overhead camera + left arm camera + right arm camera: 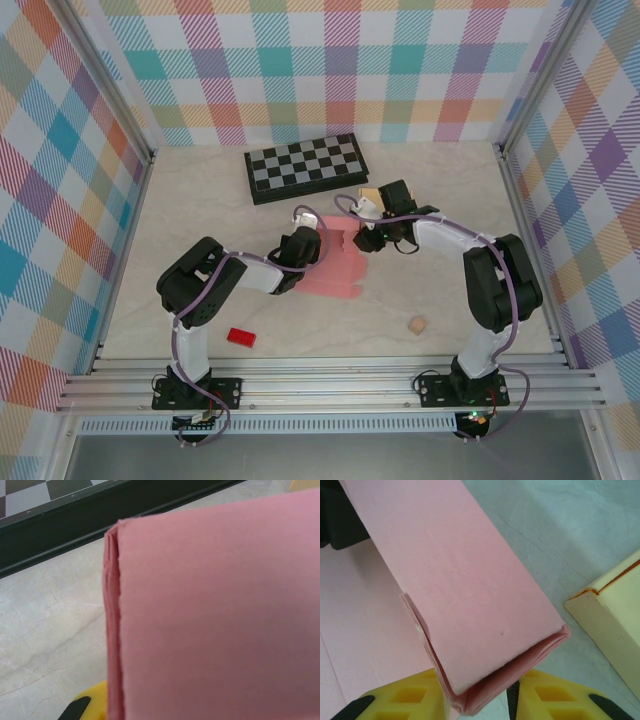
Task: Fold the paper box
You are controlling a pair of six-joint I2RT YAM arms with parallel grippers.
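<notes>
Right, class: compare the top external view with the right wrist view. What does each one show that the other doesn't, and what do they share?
Top external, not right wrist: the chessboard, the red block and the small tan cube.
Right wrist, not top external: the yellow fingers of the right pincer flanking the layered open end of a folded wall.
Both: the pink paper box lying on the pale table.

A robot lab cell: plaid-patterned walls (60,200) and aluminium rails (330,385) enclose the table (450,200).
</notes>
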